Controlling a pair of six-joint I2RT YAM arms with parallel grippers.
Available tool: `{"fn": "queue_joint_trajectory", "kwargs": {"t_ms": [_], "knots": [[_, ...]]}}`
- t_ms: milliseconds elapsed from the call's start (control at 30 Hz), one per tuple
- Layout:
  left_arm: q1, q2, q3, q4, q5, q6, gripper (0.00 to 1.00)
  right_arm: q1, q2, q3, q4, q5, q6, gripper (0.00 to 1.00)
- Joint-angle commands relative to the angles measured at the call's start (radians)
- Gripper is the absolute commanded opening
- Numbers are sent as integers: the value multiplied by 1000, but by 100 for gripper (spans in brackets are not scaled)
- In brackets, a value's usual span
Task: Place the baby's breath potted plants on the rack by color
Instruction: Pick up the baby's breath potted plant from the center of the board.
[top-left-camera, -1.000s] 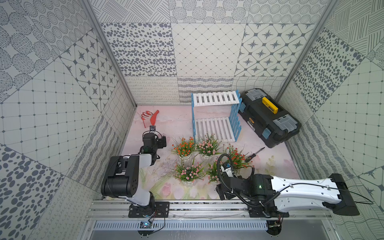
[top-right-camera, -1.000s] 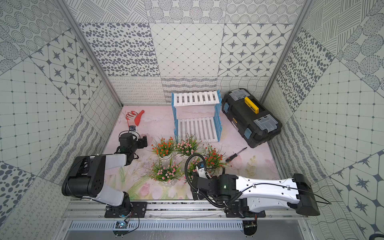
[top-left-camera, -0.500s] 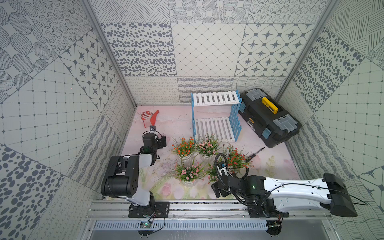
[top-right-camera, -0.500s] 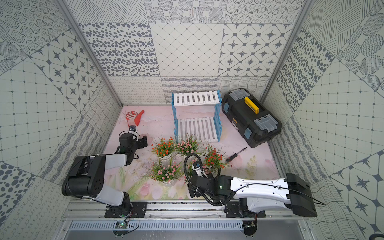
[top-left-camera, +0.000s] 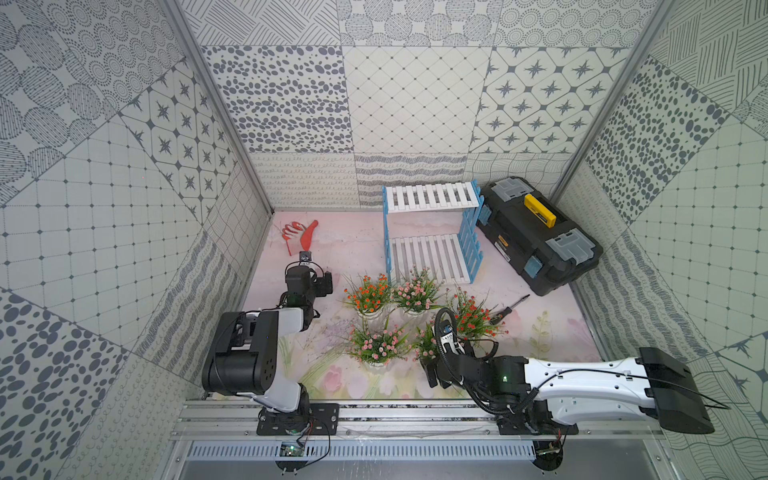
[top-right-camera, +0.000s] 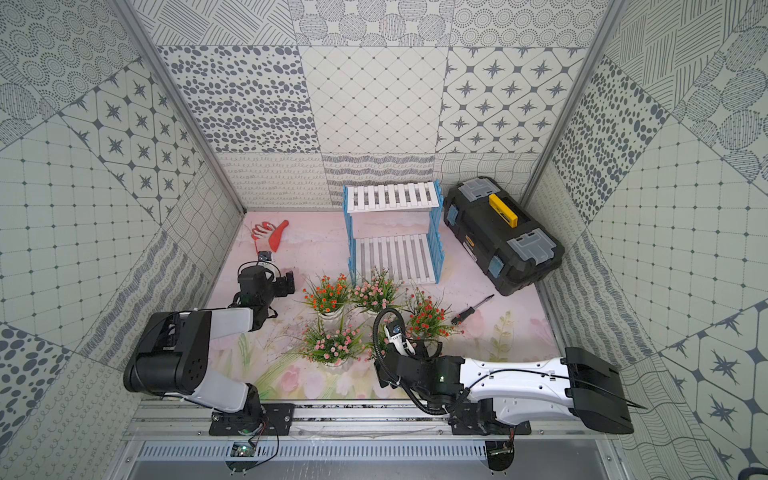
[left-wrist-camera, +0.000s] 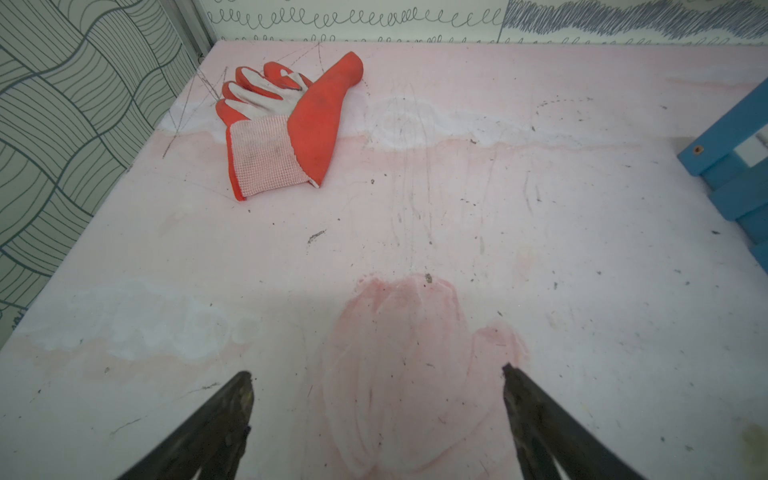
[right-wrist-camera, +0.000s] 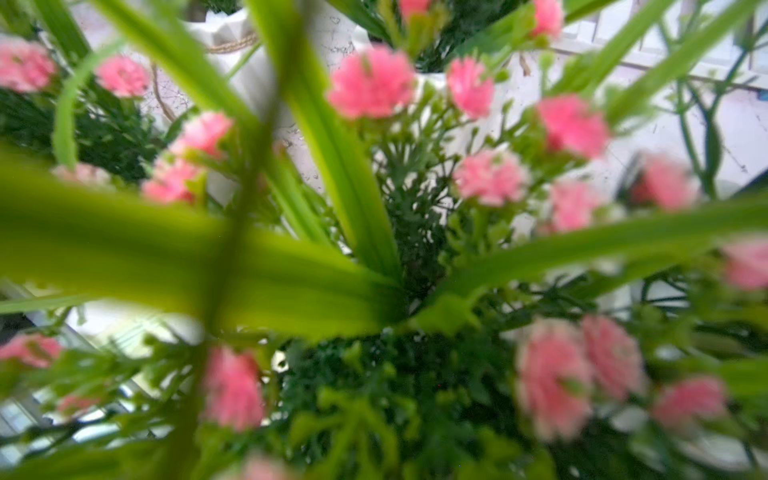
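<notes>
Around the wide-spread right tool (top-left-camera: 430, 366) crowd pink plant (top-left-camera: 424, 345) leaves; left tool (left-wrist-camera: 376, 376) gapes wide near glove (left-wrist-camera: 291, 124).

Both top views overhead, wrist views close

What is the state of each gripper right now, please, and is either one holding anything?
Left gripper: open, empty.
Right gripper: open wide at a pink-flowered plant; its fingers are hidden among the leaves and no grip is visible.
</notes>
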Motion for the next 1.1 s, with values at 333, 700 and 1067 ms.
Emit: {"fn": "queue_joint_trajectory", "kwargs": {"t_ms": [333, 700, 1067], "knots": [[-4, 3, 4, 26, -15, -7, 94, -32, 110, -12, 172, 45, -28, 98], [-3, 3, 4, 26, -16, -7, 94, -73, 206, 2, 186, 6, -7, 98], [-4, 3, 3, 26, -16, -5, 94, -78, 145, -17, 205, 25, -5, 87]]}}
